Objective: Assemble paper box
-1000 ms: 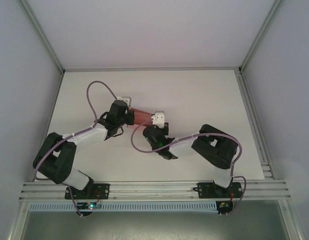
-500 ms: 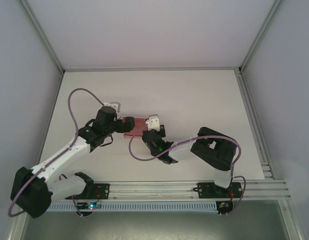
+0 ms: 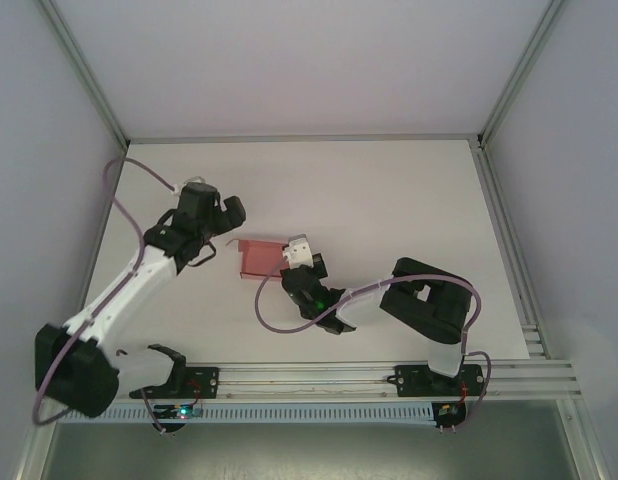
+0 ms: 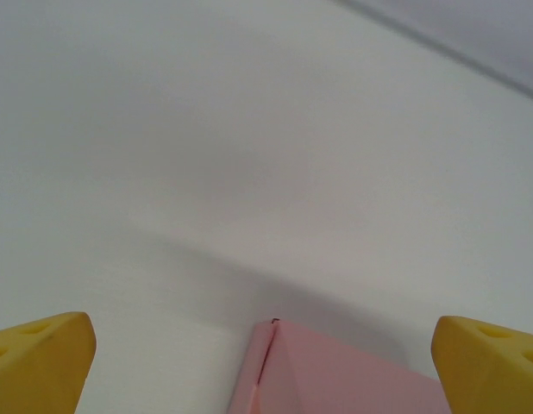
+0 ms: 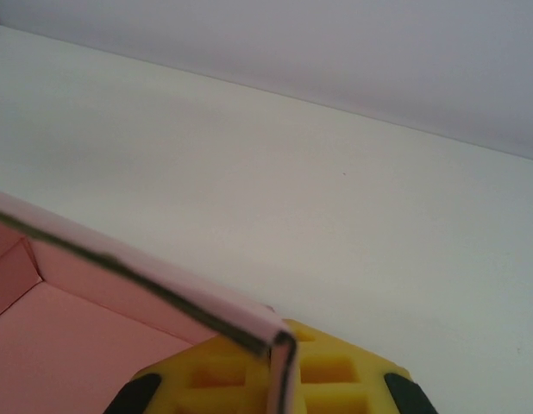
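- Two grippers attend one piece of card. Furthest left, the left gripper [image 3: 225,222] hangs over the bare table [image 3: 389,200], its fingers [image 4: 38,358] spread wide with nothing between them. It is near the box's left end but clear of it.
- Just to its right, the pink paper box [image 3: 261,257] lies left of the table's middle. The right wrist view shows a floor and raised walls, so it looks largely formed into a low tray. In the left wrist view, one corner with a seam points up between the yellow fingertips.
- At the box's right end, the right gripper [image 3: 292,256] is clamped on a wall, and the card's edge stands against a yellow pad [image 5: 344,358].
- The step in hand, as I judge it, is steadying the box by one wall while the left end is yet to be finished. The next move calls for the left gripper to close in on that end and press or tuck the card gently, since thin walls would buckle, while the right grip holds firm.
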You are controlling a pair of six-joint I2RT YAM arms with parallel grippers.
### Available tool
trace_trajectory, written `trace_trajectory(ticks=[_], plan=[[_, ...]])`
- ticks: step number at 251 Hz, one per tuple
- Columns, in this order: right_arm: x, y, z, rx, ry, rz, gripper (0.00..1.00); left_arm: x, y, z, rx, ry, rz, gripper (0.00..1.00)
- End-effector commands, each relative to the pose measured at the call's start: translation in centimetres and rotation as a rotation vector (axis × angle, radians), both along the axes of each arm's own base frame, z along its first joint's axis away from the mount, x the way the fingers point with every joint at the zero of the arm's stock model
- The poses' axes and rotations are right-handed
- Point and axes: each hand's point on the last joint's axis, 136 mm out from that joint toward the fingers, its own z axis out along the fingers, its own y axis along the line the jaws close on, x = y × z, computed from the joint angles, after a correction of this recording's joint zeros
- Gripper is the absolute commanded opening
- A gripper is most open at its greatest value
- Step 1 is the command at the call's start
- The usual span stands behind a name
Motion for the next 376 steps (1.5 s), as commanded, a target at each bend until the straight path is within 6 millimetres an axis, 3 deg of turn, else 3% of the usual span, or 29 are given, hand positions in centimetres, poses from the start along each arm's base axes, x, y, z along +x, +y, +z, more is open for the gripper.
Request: trace_trajectory(ticks=[1,40,72,117,156,180,193,233,263,295,334,357,376], plan=[[-1.1,0.1,-3.2,-0.133,0.058,0.064,0.07,0.5,-1.8,-2.7,-0.057,0.093,-0.068,1.0],[-1.4,0.4,-3.4,-0.141,0.067,0.096,0.1,-1.1,-1.2,-8.3,-0.013,0.228,-0.066,0.98],[-2.4,0.8,-3.3,-0.137,0.087,0.155,0.18,-2.6,-1.6,-11.1,-0.038,0.288,-0.092,0.91],[-4.4,0.9,-2.0,-0.212,0.118,0.238,0.48,-3.8,-2.4,-12.9,-0.093,0.295,-0.124,0.86],[-6.5,0.1,-2.2,-0.183,0.21,0.298,0.65,-5.0,-2.5,-14.6,-0.099,0.323,-0.148,0.82],[-8.1,-0.3,-2.6,-0.174,0.246,0.382,0.83,-5.6,-2.3,-15.5,-0.096,0.341,-0.148,0.8],[-8.9,-0.4,-2.9,-0.195,0.258,0.433,0.97,-5.7,-2.5,-15.7,-0.102,0.343,-0.159,0.78],[-10.3,-0.8,-3.3,-0.237,0.311,0.506,0.98,-6.1,-2.4,-16.2,-0.104,0.351,-0.159,0.73],[-9.2,-1.7,-1.3,-0.153,0.258,0.44,0.98,-6.4,-2.6,-16.4,-0.119,0.337,-0.168,0.71],[-5.6,-4.1,0.9,0.065,0.276,0.263,0.98,-6.2,-3.8,-16.4,-0.184,0.296,-0.2,0.67],[-1.7,-7.6,0.2,0.405,0.45,0.141,0.98,-5.5,-5.1,-16.5,-0.27,0.255,-0.213,0.5],[-0.1,-9.0,-0.5,0.526,0.522,0.116,0.98,-5.5,-5.9,-16.9,-0.307,0.26,-0.233,0.36],[1.0,-9.6,-0.9,0.604,0.57,0.1,0.98,-5.1,-6.4,-16.9,-0.338,0.258,-0.247,0.33]])
